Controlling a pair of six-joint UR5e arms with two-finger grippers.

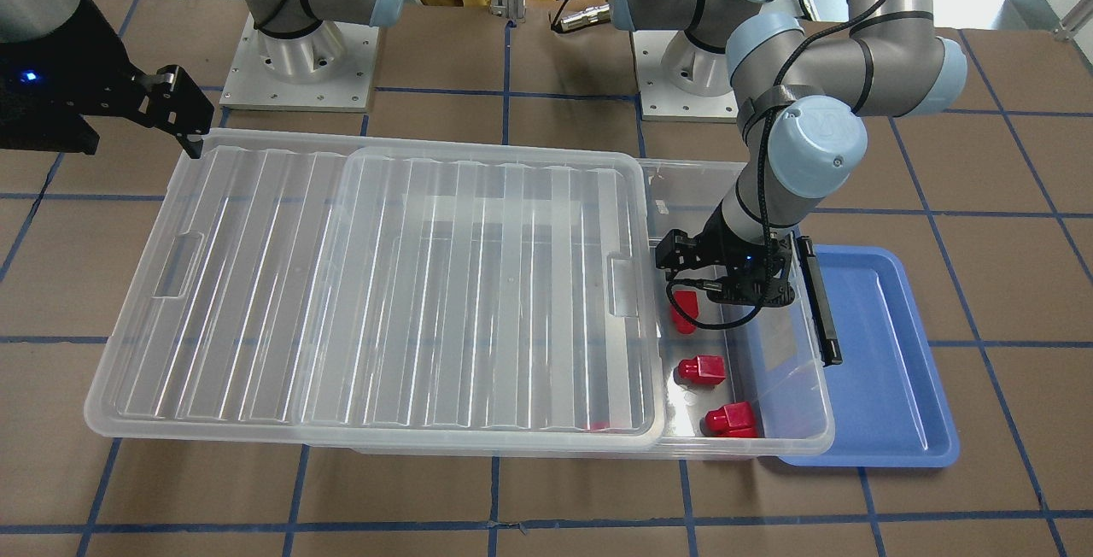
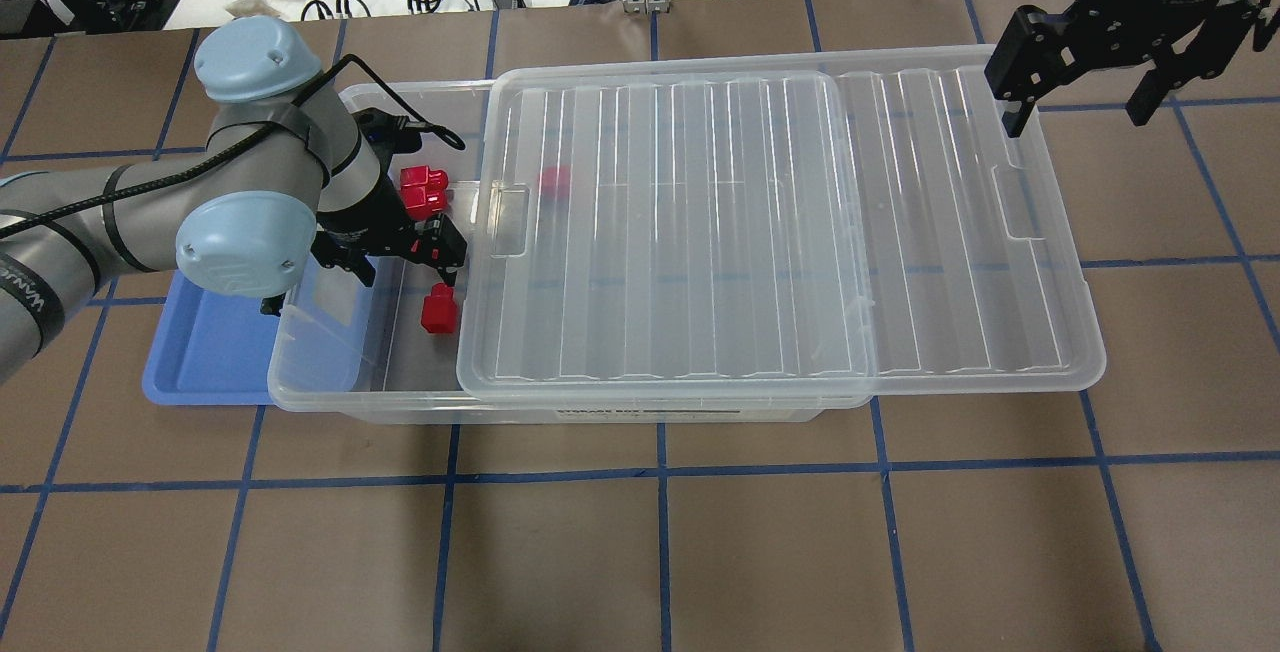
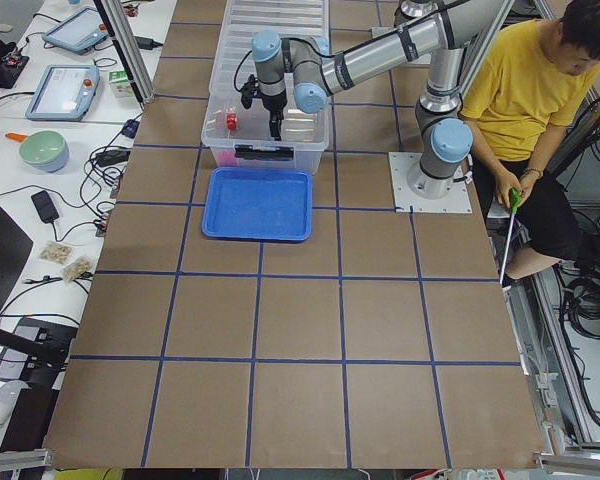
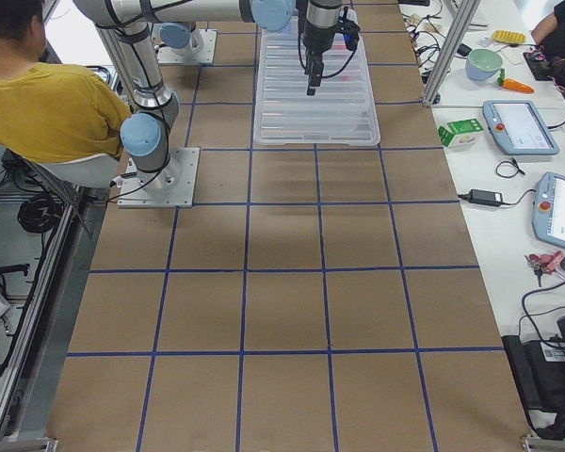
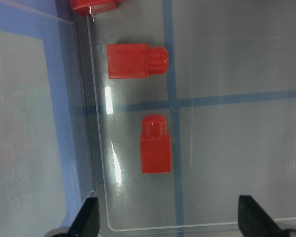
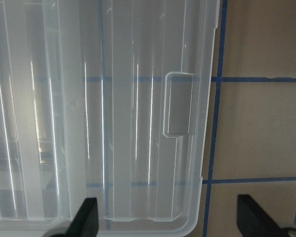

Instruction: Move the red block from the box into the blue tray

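The box [image 2: 310,387] lies along the table with its lid [image 2: 760,232] offset toward the robot's right, so only the end beside the blue tray [image 1: 888,352] is uncovered. The tray sits just outside that end, and nothing shows in it. The right gripper [image 2: 1085,77] hangs by the lid's far corner, its jaws spread and empty. The left gripper [image 5: 170,222] is down inside the uncovered end, its jaws wide apart with nothing between them.

The red block [image 5: 156,145] nearest those jaws lies flat on the box floor, near the tray-side wall but apart from it. A second block [image 5: 135,60] and part of a third [image 5: 93,5] lie further along the same wall. The nearest block's long axis runs alongside that wall, with the stub pointing away from the fingertips toward its neighbours.

It looks light and rigid, unlikely to give under pressure, though the glossy skin may slip. The best hold is probably across the two flat long sides of the boxy body — not the narrow, rounded stub. In the wrist view the jaws' closing line crosses the long axis, so a straight descent should meet those flat sides.
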